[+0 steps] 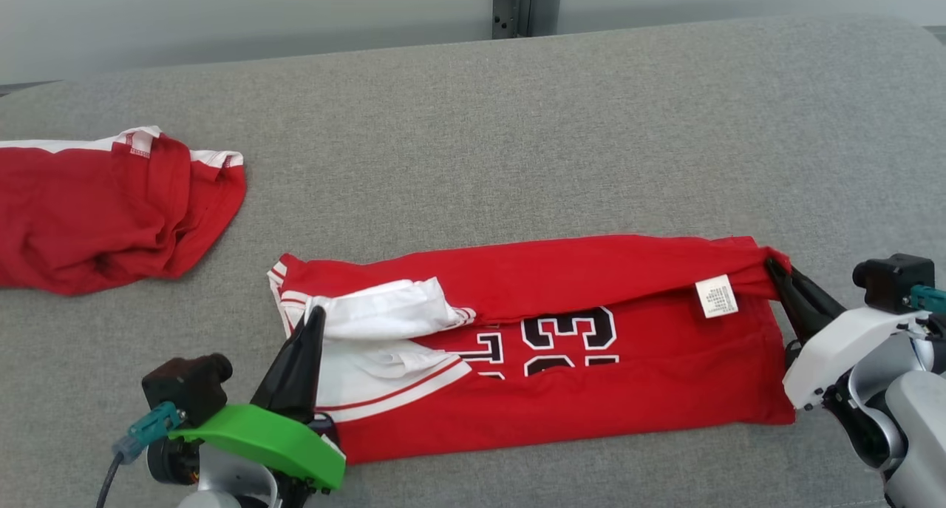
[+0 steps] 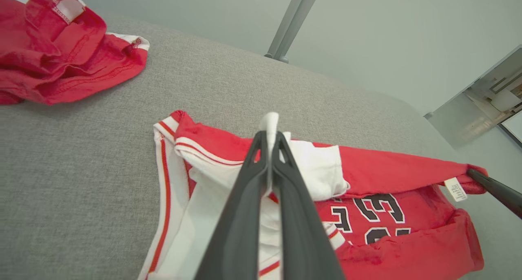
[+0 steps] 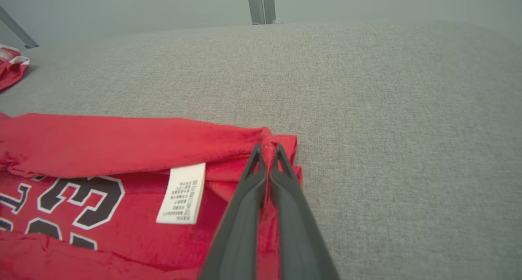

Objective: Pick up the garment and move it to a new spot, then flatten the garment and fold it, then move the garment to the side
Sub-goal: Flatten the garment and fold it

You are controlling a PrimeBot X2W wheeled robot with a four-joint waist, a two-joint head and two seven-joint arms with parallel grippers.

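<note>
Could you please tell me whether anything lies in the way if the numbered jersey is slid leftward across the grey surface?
Yes: a second red garment lies crumpled at the far left of the grey surface, apart from the jersey. The left tool and right tool are shut on the jersey's ends, with its cloth pinched between the fingers of each.

Head view's left edge cuts second red cloth (image 1: pixel 111 212); label (image 1: pixel 716 296) print unreadable; garment (image 1: pixel 628 390) lettering (image 1: pixel 569 330) partly under fold.
</note>
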